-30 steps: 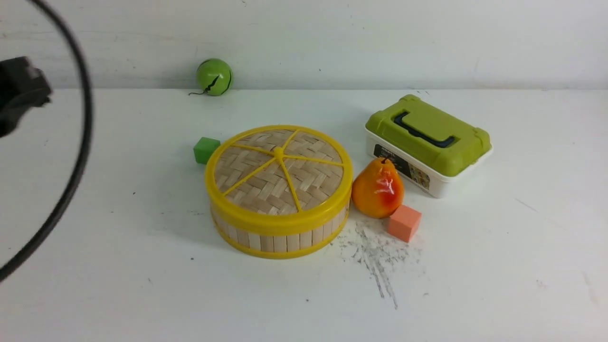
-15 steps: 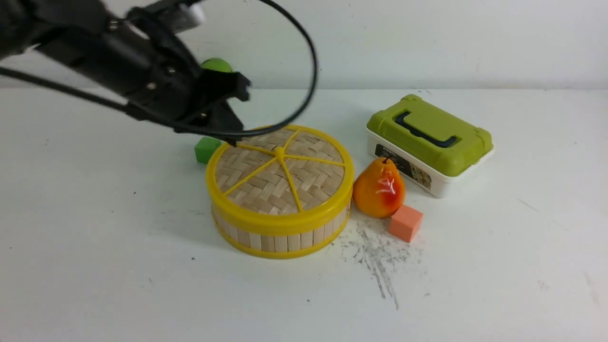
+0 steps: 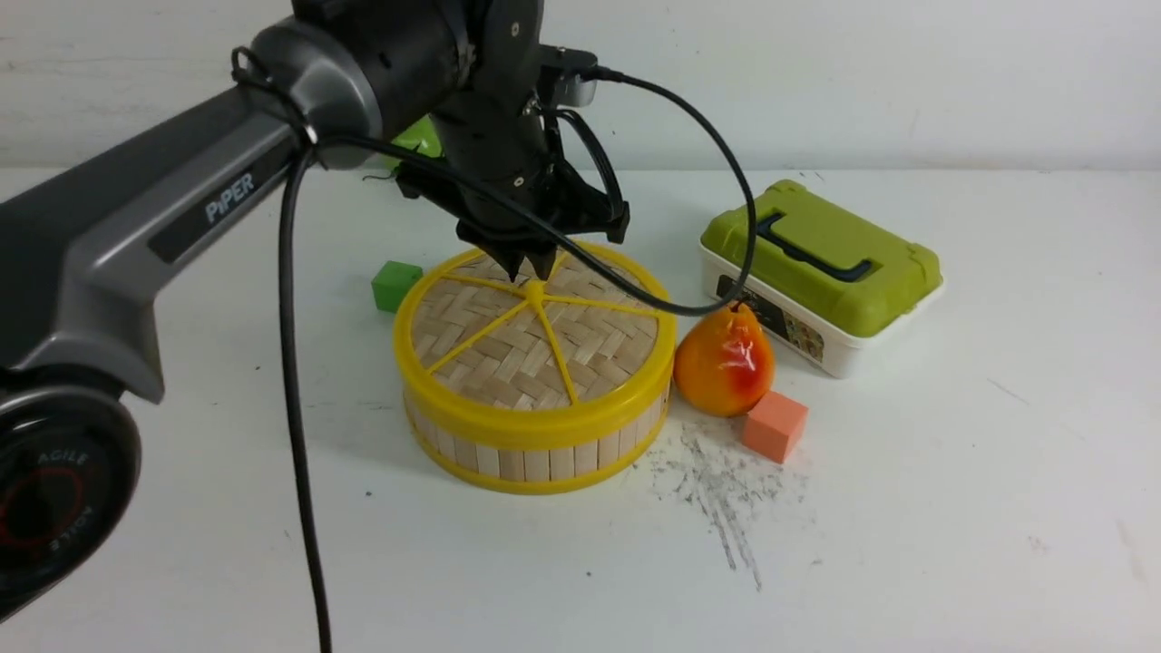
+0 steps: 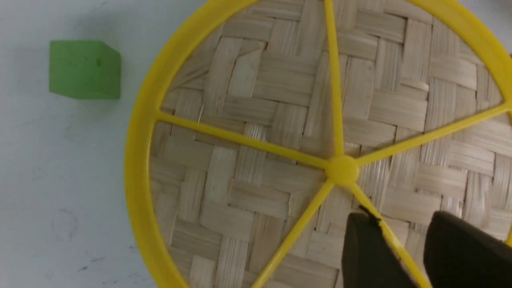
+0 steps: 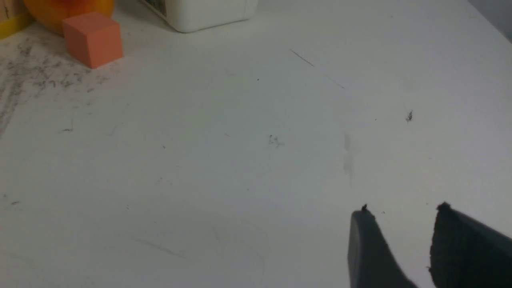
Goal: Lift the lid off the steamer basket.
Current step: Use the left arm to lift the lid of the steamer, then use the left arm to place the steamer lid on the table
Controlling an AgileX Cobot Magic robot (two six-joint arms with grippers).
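While the lid (image 3: 535, 340) sat closed on the steamer basket (image 3: 535, 458) at mid-table (image 3: 907, 562), the left gripper (image 3: 529, 270) pointed down just beside the centre knob (image 4: 341, 171), at its twelve o'clock. Its fingers (image 4: 368, 252) stood a little apart astride one yellow spoke (image 4: 385, 231); contact could not be told. From the basket, a green cube (image 3: 395, 285) lay at ten o'clock, a pear (image 3: 723, 363) at three with an orange cube (image 3: 774, 426) just beside it, and a green-lidded box (image 3: 821, 272) at two. The right gripper (image 5: 402, 212) hung over bare table, fingers apart.
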